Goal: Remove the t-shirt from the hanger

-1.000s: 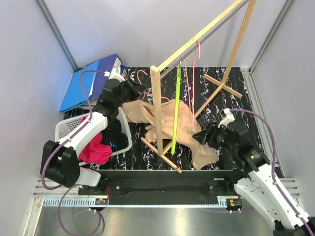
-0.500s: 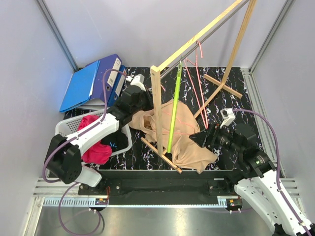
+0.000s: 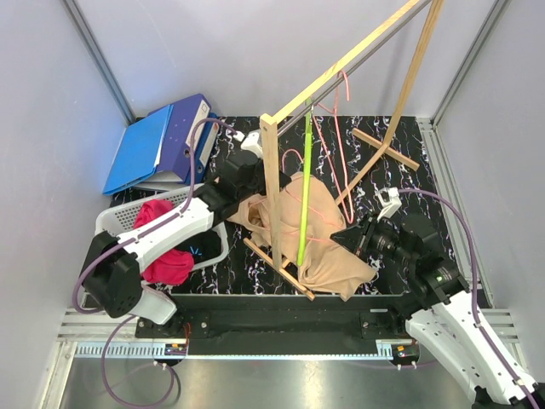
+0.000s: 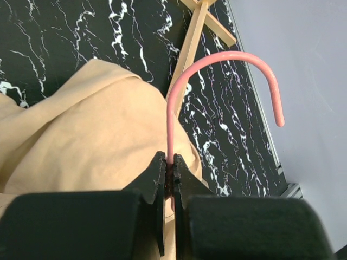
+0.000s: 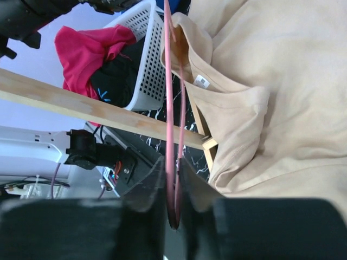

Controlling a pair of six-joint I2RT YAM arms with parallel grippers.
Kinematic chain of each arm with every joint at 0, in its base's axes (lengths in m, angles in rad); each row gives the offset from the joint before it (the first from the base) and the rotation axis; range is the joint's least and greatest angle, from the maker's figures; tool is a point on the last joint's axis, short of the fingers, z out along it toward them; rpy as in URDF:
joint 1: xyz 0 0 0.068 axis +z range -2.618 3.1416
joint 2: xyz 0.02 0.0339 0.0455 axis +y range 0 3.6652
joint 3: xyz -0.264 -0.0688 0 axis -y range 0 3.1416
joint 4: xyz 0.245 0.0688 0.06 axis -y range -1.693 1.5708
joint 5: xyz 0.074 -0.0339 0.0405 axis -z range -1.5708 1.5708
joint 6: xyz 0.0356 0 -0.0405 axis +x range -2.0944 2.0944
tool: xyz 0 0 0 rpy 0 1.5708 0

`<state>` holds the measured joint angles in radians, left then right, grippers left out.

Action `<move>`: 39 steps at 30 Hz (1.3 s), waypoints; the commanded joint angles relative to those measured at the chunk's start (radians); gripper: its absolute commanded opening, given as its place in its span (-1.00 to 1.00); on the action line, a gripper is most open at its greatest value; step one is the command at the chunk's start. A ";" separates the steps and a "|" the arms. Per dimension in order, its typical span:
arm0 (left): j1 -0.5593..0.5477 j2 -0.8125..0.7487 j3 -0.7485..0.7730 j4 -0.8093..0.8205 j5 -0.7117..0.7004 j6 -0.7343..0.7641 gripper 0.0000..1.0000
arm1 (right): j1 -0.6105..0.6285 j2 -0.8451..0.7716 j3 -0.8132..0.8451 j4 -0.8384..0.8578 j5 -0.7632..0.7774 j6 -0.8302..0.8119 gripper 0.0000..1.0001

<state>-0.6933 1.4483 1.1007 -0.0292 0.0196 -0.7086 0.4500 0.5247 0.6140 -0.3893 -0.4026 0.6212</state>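
Pinching one hanger (image 4: pixel 169 130) above one t-shirt (image 3: pixel 328 256) are left gripper (image 4: pixel 169 162) and right gripper (image 5: pixel 172 162).

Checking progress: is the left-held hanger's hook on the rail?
No, the hook curves free above the left gripper, table, rack leg and wall behind it.

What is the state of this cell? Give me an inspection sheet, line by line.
Surface: black marble-patterned tabletop, partly covered.
Job's things: beige t-shirt heaped on the tabletop round the wooden rack post; pink wire hanger at its collar.
Clutter: lime-green bar and second pink hanger on the rack's rail; white plastic basket holding red and black clothes; blue binders far left.
Grippers: left gripper shut on the hanger below its hook; right gripper shut on its wire.
Cables: a purple cable loops along each arm.
Surroundings: grey walls, metal frame posts.
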 commanded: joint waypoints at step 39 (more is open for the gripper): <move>0.169 -0.443 -0.243 -0.066 0.186 0.020 0.42 | -0.264 0.502 0.845 -0.295 0.495 -0.285 -1.00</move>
<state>-0.5282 1.0466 0.8715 -0.1505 0.1543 -0.6960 0.2787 0.9264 1.3231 -0.7460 0.2085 0.4313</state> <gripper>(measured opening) 0.704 0.029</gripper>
